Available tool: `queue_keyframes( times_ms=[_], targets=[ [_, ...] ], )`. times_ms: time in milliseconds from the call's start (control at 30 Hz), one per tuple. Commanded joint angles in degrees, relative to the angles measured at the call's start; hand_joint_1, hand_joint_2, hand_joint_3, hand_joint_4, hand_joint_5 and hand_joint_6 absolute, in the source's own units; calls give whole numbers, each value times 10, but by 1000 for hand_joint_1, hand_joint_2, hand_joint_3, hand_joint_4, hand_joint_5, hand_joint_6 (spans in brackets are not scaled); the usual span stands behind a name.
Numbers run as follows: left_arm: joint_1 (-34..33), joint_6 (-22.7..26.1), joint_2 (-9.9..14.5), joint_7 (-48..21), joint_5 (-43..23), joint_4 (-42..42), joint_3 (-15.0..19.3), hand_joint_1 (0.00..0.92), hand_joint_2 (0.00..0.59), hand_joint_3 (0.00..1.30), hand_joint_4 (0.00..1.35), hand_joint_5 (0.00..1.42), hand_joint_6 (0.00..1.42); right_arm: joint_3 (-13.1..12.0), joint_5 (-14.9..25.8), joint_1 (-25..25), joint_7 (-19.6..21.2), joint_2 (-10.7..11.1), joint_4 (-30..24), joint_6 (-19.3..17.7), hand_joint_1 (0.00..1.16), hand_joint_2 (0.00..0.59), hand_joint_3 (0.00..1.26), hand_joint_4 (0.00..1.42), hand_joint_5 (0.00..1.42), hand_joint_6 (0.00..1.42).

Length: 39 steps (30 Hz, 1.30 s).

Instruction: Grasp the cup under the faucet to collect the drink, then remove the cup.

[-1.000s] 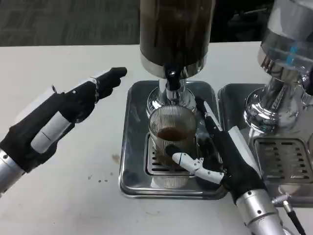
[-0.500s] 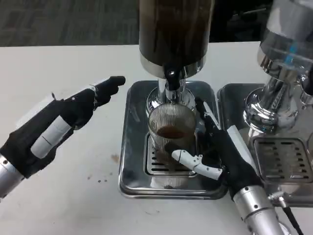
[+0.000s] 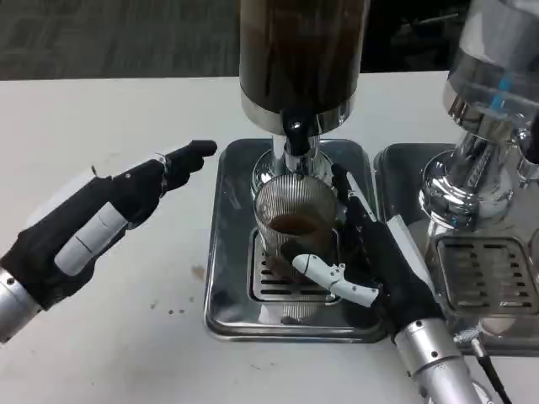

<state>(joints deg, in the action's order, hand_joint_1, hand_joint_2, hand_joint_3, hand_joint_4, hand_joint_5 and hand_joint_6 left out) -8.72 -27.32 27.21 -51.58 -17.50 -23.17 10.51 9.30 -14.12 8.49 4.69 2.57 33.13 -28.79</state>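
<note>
White table (image 3: 126, 109), wide bare room on the left side. One ribbed cup (image 3: 296, 220) with brown drink, under the faucet (image 3: 295, 135), on one steel tray (image 3: 227, 252) close to a second tray (image 3: 396, 168). Right hand (image 3: 370, 252) open beside the cup. Left hand (image 3: 147, 185) raised off the table, fingers together, holding nothing.
</note>
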Motion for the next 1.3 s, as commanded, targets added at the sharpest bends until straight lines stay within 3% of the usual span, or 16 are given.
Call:
queue_keyframes(
  times_ms=[33, 267, 533, 1000, 1167, 1300],
  targets=[
    [-1, 10, 10, 4, 2, -11, 1, 0, 105, 152, 34, 30, 16, -6, 5, 13, 13, -3, 15, -27, 623, 188, 0, 0, 0, 0],
    [-3, 13, 11, 6, 2, -19, 4, 0, 107, 156, 46, 41, 22, -1, -8, 17, 11, 6, 16, -18, 626, 185, 0, 0, 0, 0],
    [-5, 18, 12, 6, 3, -26, 4, 0, 108, 165, 52, 42, 36, 8, -21, 15, 1, 16, 5, 17, 723, 173, 0, 0, 0, 24],
    [-4, 20, 13, 11, 5, -34, 4, 0, 116, 186, 68, 57, 40, 18, -24, 27, -4, 9, 16, 39, 762, 169, 0, 0, 28, 126],
    [-4, 20, 16, 12, 5, -37, 3, 0, 117, 196, 78, 65, 40, 22, -28, 32, 2, 6, 21, 41, 778, 166, 14, 19, 123, 187],
    [-6, 19, 16, 13, 6, -41, 1, 0, 118, 196, 78, 66, 40, 25, -34, 32, 12, 3, 24, 41, 777, 173, 103, 103, 176, 245]
  ],
)
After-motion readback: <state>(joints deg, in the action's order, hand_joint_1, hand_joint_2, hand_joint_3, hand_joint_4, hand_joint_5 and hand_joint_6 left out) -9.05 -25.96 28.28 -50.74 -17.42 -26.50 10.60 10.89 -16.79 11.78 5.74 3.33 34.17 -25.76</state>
